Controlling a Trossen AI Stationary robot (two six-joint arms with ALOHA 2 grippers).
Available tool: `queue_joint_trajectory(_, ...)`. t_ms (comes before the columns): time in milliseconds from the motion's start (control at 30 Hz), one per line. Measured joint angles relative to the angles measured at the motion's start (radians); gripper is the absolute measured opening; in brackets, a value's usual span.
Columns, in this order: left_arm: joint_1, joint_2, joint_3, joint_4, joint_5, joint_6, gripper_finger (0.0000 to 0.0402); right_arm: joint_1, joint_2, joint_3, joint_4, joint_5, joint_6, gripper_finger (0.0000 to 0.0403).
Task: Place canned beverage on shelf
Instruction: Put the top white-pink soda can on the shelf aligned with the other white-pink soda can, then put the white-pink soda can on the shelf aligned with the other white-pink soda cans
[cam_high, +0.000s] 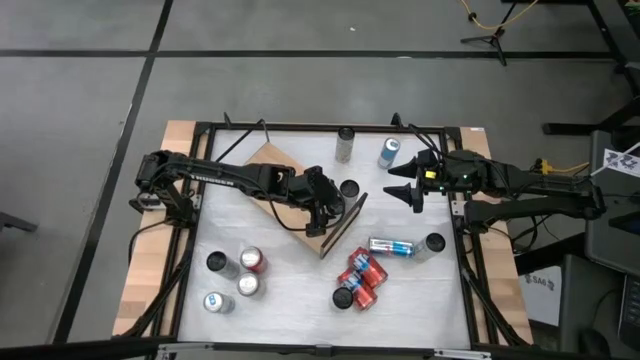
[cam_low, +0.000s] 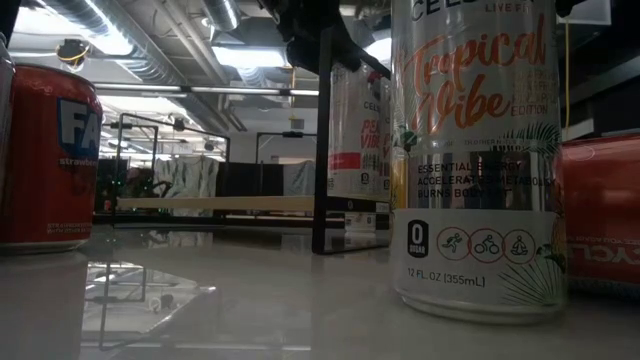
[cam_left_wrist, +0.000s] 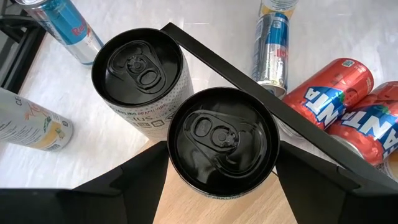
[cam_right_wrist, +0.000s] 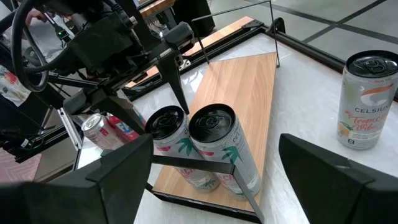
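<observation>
High view, as we catalogue it: left claw (cam_high: 322, 203) sits at the near edge of the shelf (cam_high: 270, 160), a flat light-wood board on thin black wire that lies skewed on the white counter (cam_high: 290, 300). Left wrist view: its fingers stand either side of an upright black-topped can (cam_left_wrist: 222, 142), apparently clasping it. The can's long axis is vertical, its foot over the wood. A second such can (cam_left_wrist: 138, 73) stands touching, on the same side of the frame bar. Right claw (cam_high: 414, 190) waits nearby, spread wide, empty. Cans: smooth metal cylinders.
</observation>
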Motion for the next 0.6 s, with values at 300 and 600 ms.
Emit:
queue_joint_trajectory(300,0.0,0.0,0.0,0.0,0.008,0.0,0.0295,0.0,0.0,0.0,0.0,0.0,0.0,0.0342)
queue_joint_trajectory(600,0.0,0.0,0.0,0.0,0.008,-0.005,0.0354,0.0,0.0,0.0,0.0,0.0,0.0,0.0342)
